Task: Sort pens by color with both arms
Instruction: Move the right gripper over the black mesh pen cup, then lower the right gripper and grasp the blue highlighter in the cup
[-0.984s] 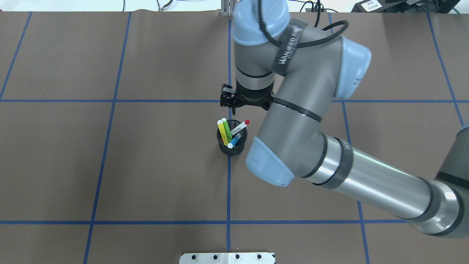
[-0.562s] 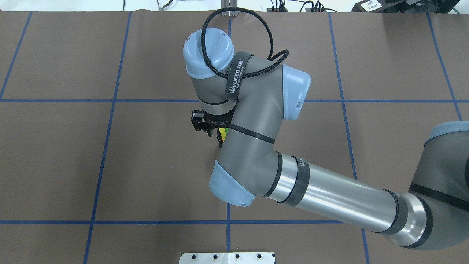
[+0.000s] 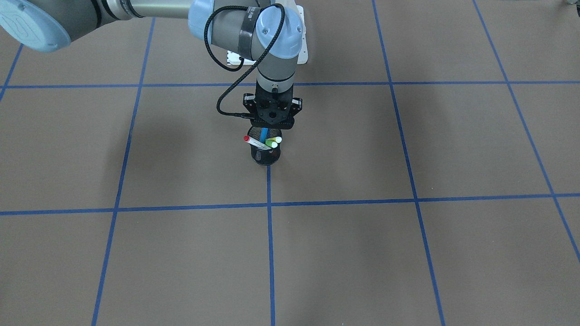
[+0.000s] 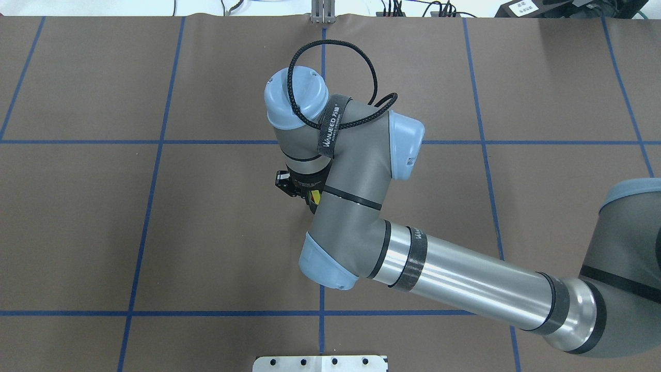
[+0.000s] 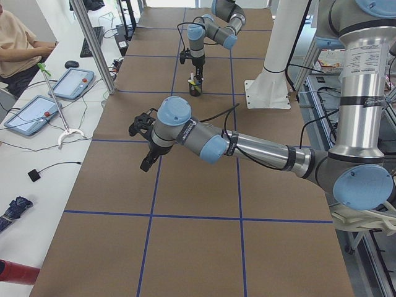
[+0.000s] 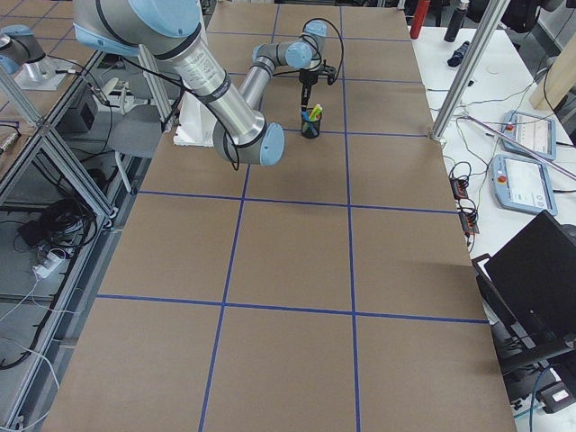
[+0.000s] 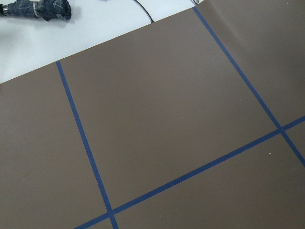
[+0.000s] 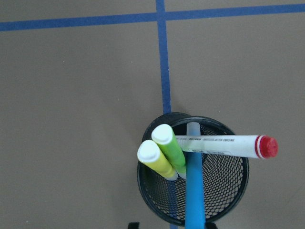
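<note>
A black mesh cup (image 3: 266, 156) stands on a blue tape line and holds all the pens. In the right wrist view, the white pen with a red cap (image 8: 219, 144) lies across the cup's rim (image 8: 157, 200). The green pen (image 8: 171, 150) and the yellow pen (image 8: 155, 160) lean together, and the blue pen (image 8: 194, 191) rises toward the camera. My right gripper (image 3: 270, 131) hangs straight down over the cup, closing, with the blue pen (image 3: 264, 132) between its fingers. My left gripper (image 5: 147, 161) hovers over bare table far from the cup. I cannot tell whether it is open or shut.
In the overhead view the right arm (image 4: 361, 170) covers the cup. The white pedestal base (image 4: 320, 363) sits at the robot's side of the table. Along the far table edge are a metal post (image 5: 93, 49), tablets, and a seated person (image 5: 18, 43).
The right arm swung in from behind the cup to directly over it and came down. It now hides the cup and pens in the overhead view.
</note>
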Available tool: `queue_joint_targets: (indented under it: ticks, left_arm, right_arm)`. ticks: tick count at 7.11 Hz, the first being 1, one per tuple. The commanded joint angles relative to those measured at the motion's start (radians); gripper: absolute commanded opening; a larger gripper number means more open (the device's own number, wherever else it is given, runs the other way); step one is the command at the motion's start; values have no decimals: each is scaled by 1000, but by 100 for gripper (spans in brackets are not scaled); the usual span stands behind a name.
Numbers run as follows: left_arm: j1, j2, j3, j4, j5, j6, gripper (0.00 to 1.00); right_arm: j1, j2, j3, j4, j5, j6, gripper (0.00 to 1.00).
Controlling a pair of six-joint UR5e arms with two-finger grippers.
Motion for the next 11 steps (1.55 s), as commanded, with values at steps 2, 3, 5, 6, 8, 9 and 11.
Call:
queue_joint_targets:
  ticks: [2, 3, 5, 6, 8, 9, 11]
  left_arm:
    - [0, -3, -1, 0, 0, 0, 100]
    - [0, -3, -1, 0, 0, 0, 100]
    - [0, -3, -1, 0, 0, 0, 100]
    - [0, -3, -1, 0, 0, 0, 100]
    - [0, -4, 0, 0, 0, 0, 100]
    - [0, -4, 0, 0, 0, 0, 100]
    - [0, -4, 0, 0, 0, 0, 100]
  right_arm:
    - [-1, -10, 11, -33, 15, 0, 43]
    - [-1, -8, 11, -34, 15, 0, 42]
    - [-1, -8, 8, -33, 15, -2, 40]
    - [-2, -8, 5, -33, 15, -2, 37]
    - [-8, -7, 2, -33, 15, -2, 37]
    - [-17, -11, -2, -31, 15, -2, 37]
    - [-20, -13, 3, -31, 15, -2, 30]
